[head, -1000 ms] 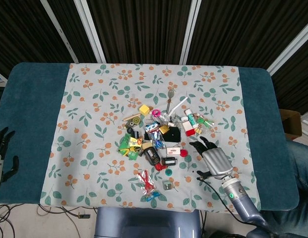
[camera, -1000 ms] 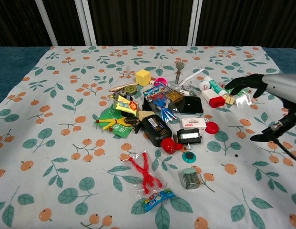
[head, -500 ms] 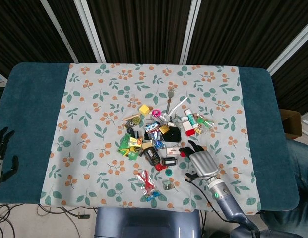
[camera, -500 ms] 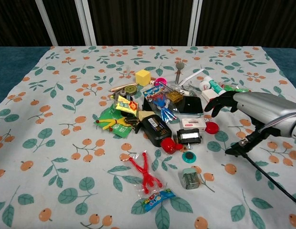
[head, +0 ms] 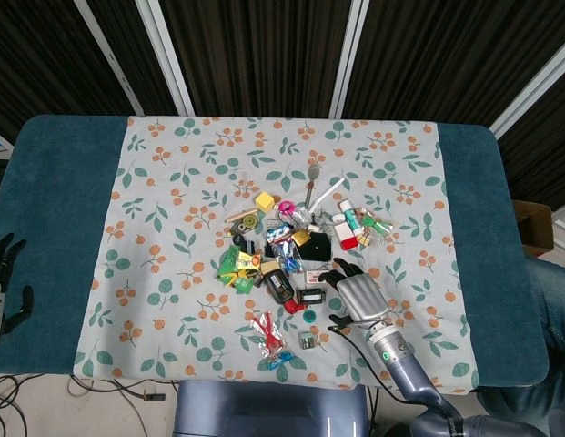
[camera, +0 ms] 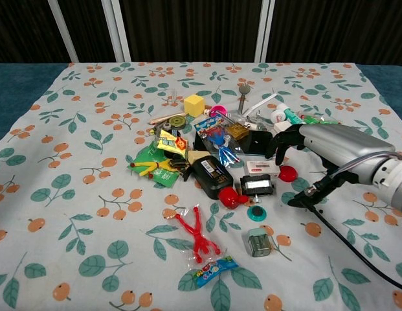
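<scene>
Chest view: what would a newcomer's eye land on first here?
First, the heap of small odds and ends mid-cloth, with the yellow cube at its far edge and the red stretchy figure lying nearer the camera. Next, the silver right hand, fingers spread, reaching over the heap's right side just above the red cap.

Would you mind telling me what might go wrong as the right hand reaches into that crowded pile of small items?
The right hand hovers open over tightly packed things: its fingers could knock the red cap or white card aside instead of grasping one cleanly. The hand's trailing black cable lies on the cloth and may drag the small grey box.
</scene>
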Robot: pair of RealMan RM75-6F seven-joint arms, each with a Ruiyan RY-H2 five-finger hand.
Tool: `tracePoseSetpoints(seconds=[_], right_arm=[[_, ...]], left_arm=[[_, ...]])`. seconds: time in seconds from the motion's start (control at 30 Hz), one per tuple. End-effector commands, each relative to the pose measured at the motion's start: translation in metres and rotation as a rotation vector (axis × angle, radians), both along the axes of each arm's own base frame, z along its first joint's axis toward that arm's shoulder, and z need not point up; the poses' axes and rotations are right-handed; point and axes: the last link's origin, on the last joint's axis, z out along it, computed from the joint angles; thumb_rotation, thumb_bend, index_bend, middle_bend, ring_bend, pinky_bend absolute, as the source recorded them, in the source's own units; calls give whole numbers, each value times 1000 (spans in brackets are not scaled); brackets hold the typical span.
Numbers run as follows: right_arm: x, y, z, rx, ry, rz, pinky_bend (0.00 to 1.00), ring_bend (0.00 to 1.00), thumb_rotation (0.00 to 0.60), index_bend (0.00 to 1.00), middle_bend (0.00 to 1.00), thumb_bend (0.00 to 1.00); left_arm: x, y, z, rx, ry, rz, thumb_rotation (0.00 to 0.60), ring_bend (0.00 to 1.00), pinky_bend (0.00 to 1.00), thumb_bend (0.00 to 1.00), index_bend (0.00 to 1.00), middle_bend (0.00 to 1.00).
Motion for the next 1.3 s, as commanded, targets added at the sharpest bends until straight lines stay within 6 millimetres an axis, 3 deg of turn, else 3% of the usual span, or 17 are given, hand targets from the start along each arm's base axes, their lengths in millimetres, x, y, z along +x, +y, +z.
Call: tracePoseSetpoints(seconds=[0.03, 0.9, 1.3], right_arm=[[2, -1, -3, 3, 3, 2, 229, 133, 600, 329, 369, 211], [14, -6, -33, 35, 19, 20, 229, 190, 600, 429, 450, 271], [18, -11, -36, 15, 13, 9, 229, 254, 600, 486, 522, 390]], left_arm=[[0, 0, 0, 0, 0, 0, 600, 0, 44, 558, 66, 0], [-1, 1, 2, 9, -8, 10, 600, 0, 44, 558, 66, 0], [0, 1, 2, 11, -11, 14, 600, 0, 44, 558, 66, 0]])
